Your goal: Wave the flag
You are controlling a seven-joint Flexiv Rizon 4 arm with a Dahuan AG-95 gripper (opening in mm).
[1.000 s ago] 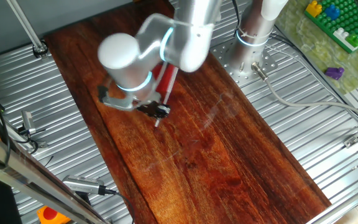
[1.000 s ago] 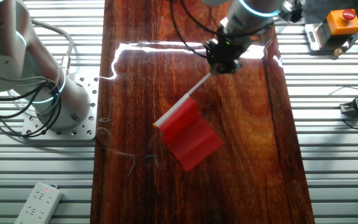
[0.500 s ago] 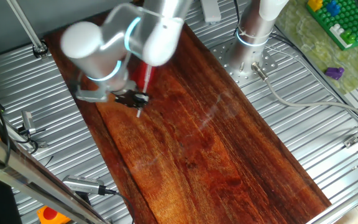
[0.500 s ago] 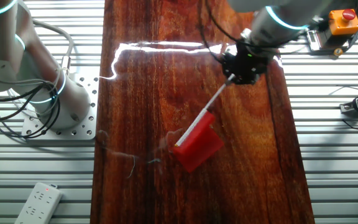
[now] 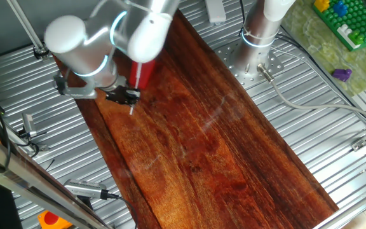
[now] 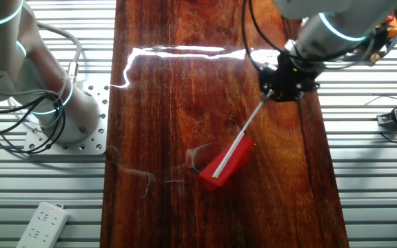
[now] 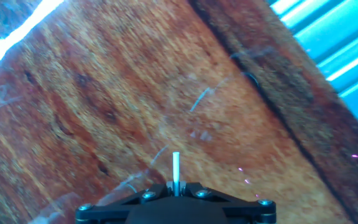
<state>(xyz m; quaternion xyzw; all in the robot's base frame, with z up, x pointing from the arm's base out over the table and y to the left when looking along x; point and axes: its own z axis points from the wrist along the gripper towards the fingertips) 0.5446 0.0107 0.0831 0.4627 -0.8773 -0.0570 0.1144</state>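
hand (image 6: pixel 273 94): clenched on thin white stick of small red cloth flag (image 6: pixel 226 160)
progress: flag lifted over dark wooden worktop (image 6: pixel 185 103), mid-wave; more swings likely left

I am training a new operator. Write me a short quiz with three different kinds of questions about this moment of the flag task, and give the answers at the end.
1. True or false: the gripper is shut on the stick of the flag.
2. Multiple choice: the red cloth sits at which end of the stick? A) the end held by the fingers B) the end far from the fingers C) the middle
3. Fill in: the flag is held over the dark ____ board.

Key: 1 true; 2 B; 3 wooden.
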